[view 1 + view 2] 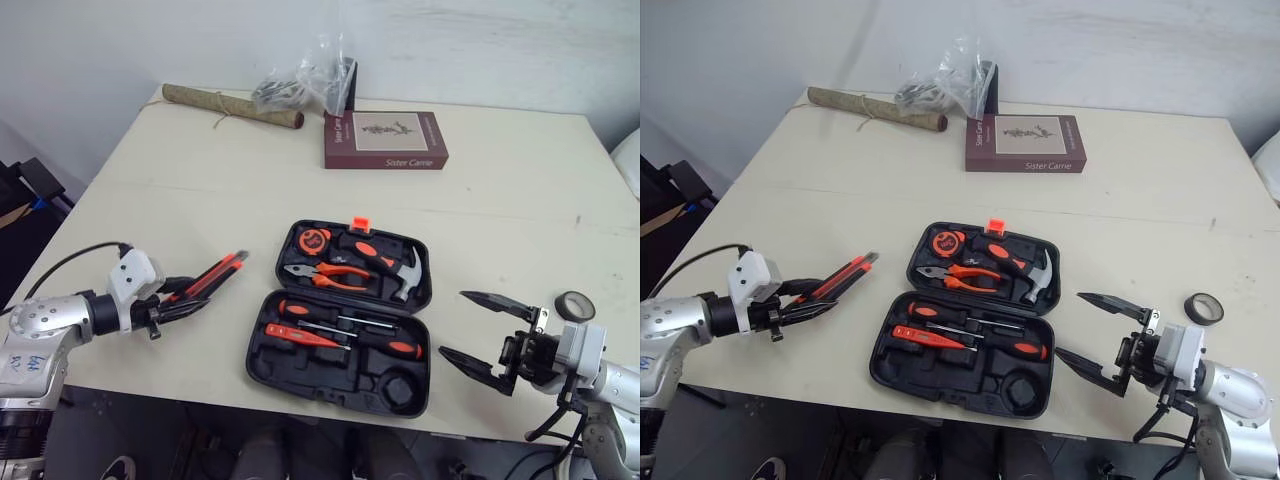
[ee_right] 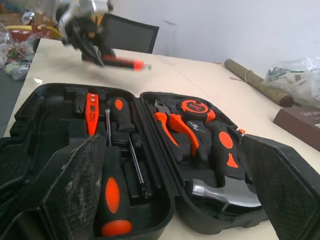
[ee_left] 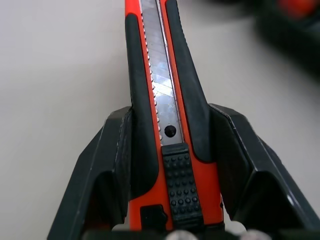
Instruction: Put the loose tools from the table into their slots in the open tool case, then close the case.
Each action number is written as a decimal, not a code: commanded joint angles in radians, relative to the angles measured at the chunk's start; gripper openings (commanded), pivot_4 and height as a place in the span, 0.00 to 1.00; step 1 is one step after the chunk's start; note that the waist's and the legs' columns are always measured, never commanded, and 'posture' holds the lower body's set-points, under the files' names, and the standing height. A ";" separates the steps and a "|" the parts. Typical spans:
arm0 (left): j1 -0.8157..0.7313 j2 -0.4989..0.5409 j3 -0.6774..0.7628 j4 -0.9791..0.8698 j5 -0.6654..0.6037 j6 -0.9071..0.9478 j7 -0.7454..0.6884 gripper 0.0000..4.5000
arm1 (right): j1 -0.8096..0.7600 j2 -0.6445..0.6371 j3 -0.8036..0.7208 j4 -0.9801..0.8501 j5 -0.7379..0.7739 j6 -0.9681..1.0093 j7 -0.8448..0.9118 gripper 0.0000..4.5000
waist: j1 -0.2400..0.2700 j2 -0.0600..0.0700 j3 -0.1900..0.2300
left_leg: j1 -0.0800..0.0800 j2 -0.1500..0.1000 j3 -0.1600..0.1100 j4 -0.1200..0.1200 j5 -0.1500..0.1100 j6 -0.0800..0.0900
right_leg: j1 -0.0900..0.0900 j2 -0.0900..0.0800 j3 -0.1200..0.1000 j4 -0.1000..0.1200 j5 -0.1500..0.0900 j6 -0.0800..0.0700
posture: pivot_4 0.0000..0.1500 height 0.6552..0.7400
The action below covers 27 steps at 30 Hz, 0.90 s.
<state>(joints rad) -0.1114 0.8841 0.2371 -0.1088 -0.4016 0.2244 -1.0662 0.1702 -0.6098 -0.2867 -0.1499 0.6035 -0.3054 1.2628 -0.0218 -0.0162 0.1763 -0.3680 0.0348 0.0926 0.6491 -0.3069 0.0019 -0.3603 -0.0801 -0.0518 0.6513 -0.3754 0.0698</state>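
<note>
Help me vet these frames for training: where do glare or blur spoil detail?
Left wrist view: the utility knife blade gleams, and the tool case behind is out of focus. Right wrist view: the left pincer and knife are smeared; the hammer head glints. Eye views: even light, faint shadows.

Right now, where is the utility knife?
In the head views, the utility knife is clamped in the left gripper on the robot's left, just left of the open tool case.
</note>
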 commanded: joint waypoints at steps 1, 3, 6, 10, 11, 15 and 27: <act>-0.048 0.020 -0.045 -0.203 -0.076 0.019 -0.064 0.35 | 0.015 -0.022 -0.039 0.015 0.008 0.009 -0.002 1.00 | 0.001 0.001 0.000 | 0.000 0.000 0.000 0.000 0.000 0.000 | 0.000 0.000 0.000 0.000 0.000 0.000 | 1.00 1.00; -0.084 0.022 -0.116 -0.286 -0.085 0.063 -0.079 0.35 | 0.018 -0.033 -0.040 0.021 0.004 0.019 -0.005 1.00 | 0.000 0.001 0.000 | 0.000 -0.001 0.000 0.000 0.000 0.000 | 0.001 0.000 0.000 -0.001 0.000 0.000 | 1.00 1.00; -0.159 0.025 -0.293 -0.377 -0.012 0.135 -0.092 0.35 | 0.026 -0.048 -0.037 0.023 -0.002 0.037 -0.009 1.00 | -0.003 0.001 0.000 | 0.000 -0.001 0.000 0.000 0.000 0.000 | 0.001 0.001 0.000 -0.001 0.000 0.000 | 1.00 1.00; -0.296 0.009 -0.514 -0.378 0.160 0.146 -0.116 0.35 | 0.033 -0.061 -0.031 -0.001 -0.004 0.068 -0.024 1.00 | -0.005 0.002 0.001 | 0.001 0.000 0.001 0.000 0.002 -0.001 | 0.001 0.004 0.002 -0.001 0.000 0.000 | 1.00 1.00; -0.335 0.009 -0.560 -0.382 0.195 0.178 -0.121 0.35 | 0.035 -0.064 -0.031 -0.013 -0.003 0.077 -0.029 1.00 | -0.005 0.002 0.001 | 0.001 0.000 0.001 0.000 0.002 -0.001 | 0.001 0.004 0.002 -0.001 0.000 0.000 | 1.00 1.00; -0.424 -0.011 -0.652 -0.418 0.248 0.296 -0.114 0.35 | 0.040 -0.065 -0.039 -0.047 -0.002 0.101 -0.049 1.00 | -0.004 0.002 0.001 | 0.000 0.000 0.001 0.000 0.003 -0.001 | 0.001 0.004 0.002 0.000 0.000 0.000 | 1.00 1.00; -0.430 -0.012 -0.739 -0.422 0.314 0.261 -0.181 0.35 | 0.111 -0.043 -0.077 -0.018 -0.007 0.052 -0.030 1.00 | 0.000 0.002 0.001 | 0.000 0.000 0.001 0.001 0.003 0.000 | 0.001 0.003 0.002 -0.001 0.000 0.000 | 1.00 1.00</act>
<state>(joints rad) -0.5424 0.8709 -0.4953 -0.5065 -0.0994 0.4938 -1.2379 0.2725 -0.6556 -0.3255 -0.1696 0.5850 -0.2285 1.2248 -0.0215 -0.0146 0.1769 -0.3681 0.0350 0.0932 0.6498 -0.3040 0.0020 -0.3589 -0.0767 -0.0495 0.6501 -0.3755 0.0700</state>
